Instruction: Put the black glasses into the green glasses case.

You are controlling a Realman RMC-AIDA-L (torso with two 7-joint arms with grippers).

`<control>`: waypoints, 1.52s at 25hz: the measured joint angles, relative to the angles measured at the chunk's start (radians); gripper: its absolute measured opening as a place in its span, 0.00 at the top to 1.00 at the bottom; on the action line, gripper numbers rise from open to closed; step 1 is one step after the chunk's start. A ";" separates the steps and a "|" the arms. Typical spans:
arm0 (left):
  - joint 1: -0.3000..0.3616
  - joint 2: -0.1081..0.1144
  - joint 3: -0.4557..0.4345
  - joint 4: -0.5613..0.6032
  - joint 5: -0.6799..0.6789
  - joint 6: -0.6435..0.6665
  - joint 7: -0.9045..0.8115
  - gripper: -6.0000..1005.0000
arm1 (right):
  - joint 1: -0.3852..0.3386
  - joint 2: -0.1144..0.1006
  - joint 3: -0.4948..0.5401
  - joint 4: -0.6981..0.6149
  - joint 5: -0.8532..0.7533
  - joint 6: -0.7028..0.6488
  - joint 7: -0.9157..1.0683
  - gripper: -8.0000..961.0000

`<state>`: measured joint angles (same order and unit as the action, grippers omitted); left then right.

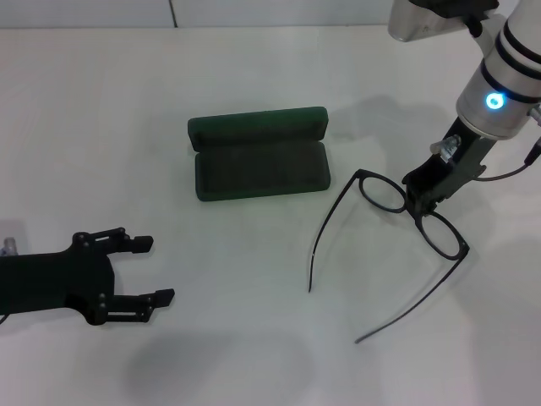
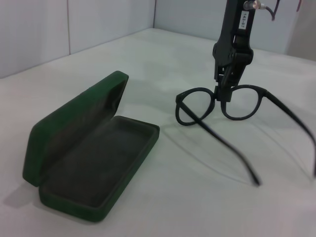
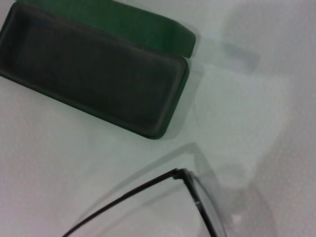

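The right gripper is closing on the black glasses at the bridge, between the two lenses, with both temple arms unfolded and trailing over the white surface. The frame looks light, thin and easily bent, so the bridge is probably the soundest hold; the long arms will likely need folding or careful steering. The green glasses case lies open nearby, lining up, lid raised. The left gripper rests apart, fingers spread wide. Pale wall panels stand behind.
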<state>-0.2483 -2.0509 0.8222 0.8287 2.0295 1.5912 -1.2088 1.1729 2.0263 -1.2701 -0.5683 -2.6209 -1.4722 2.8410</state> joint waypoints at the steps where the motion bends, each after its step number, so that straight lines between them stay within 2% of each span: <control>1: -0.001 0.000 0.000 -0.003 0.000 0.000 0.000 0.14 | 0.000 0.000 0.000 0.000 -0.001 0.000 0.000 0.78; 7: -0.002 0.000 0.000 -0.006 0.001 -0.001 0.000 0.14 | -0.001 -0.003 -0.016 -0.003 -0.013 -0.001 0.000 0.90; 11: -0.002 0.000 0.000 -0.006 0.001 -0.001 0.000 0.14 | -0.006 -0.003 -0.034 -0.021 -0.028 -0.002 -0.004 0.92; 18: -0.002 0.000 0.000 -0.007 0.002 0.000 0.000 0.14 | -0.003 -0.003 -0.126 -0.053 -0.030 -0.009 -0.010 0.94; 24: -0.002 0.000 0.000 -0.006 0.002 0.000 -0.003 0.14 | -0.037 -0.004 -0.158 -0.158 -0.032 -0.026 -0.025 0.95; 29: -0.001 0.000 0.000 -0.009 0.001 0.006 -0.010 0.14 | -0.076 -0.006 -0.130 -0.244 -0.019 -0.074 -0.066 0.95; 38: 0.001 0.000 0.001 -0.019 0.001 0.037 -0.040 0.14 | -0.111 -0.008 0.017 -0.288 0.041 -0.168 -0.176 0.95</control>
<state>-0.2472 -2.0509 0.8236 0.8099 2.0310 1.6280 -1.2490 1.0615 2.0178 -1.2528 -0.8560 -2.5794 -1.6404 2.6649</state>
